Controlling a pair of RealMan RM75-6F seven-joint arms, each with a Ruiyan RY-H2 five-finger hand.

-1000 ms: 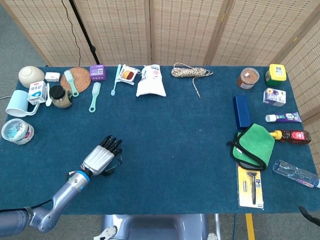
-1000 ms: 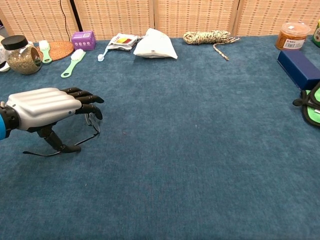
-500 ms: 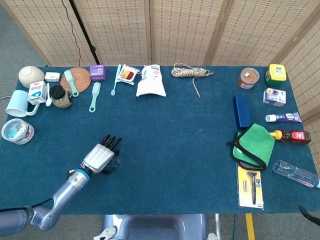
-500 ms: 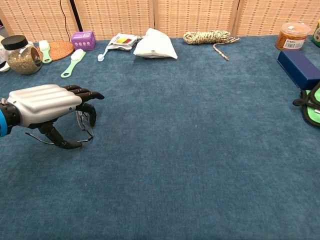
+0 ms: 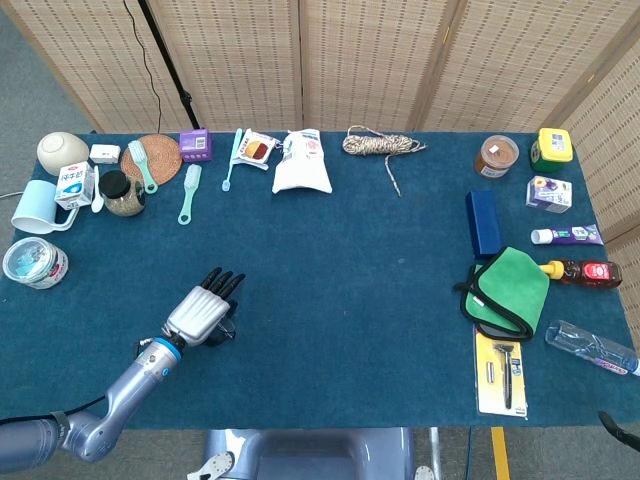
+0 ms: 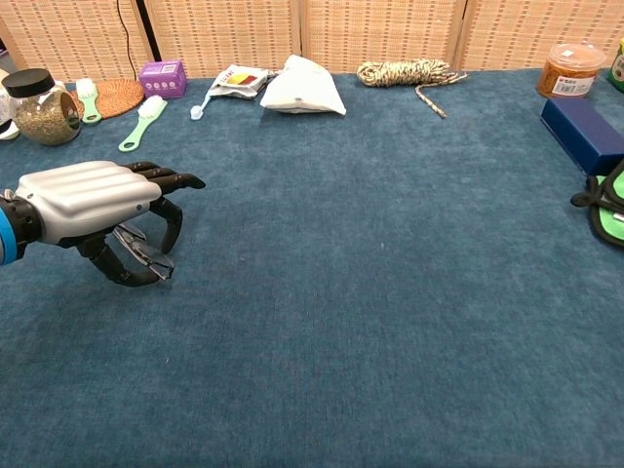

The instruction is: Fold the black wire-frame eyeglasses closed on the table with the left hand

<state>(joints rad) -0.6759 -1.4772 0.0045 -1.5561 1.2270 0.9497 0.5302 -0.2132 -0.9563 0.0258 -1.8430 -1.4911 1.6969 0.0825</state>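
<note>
My left hand (image 5: 200,312) hovers low over the blue table near its front left, palm down, also seen as the left hand (image 6: 93,200) in the chest view. The black wire-frame eyeglasses (image 6: 148,255) lie under it, bunched between the thumb and a curled finger, which pinch them against the cloth. In the head view only a sliver of the eyeglasses (image 5: 229,326) shows beside the fingers. Most of the frame is hidden by the hand, so I cannot tell how far the temples are turned in. Only the tip of the right hand shows, at the lower right edge of the head view.
Along the far left edge stand a jar (image 6: 41,105), brushes (image 6: 144,122), a woven mat (image 5: 155,155) and a white pouch (image 6: 301,88). A rope coil (image 5: 380,145) lies at the back. A blue box (image 5: 483,222), green cloth (image 5: 515,290) and razor pack (image 5: 500,372) sit right.
The thumb and fingers have drawn together under the palm. The glasses, spread out with a temple reaching toward the left a second ago, are now gathered into a compact bundle beneath the hand.
</note>
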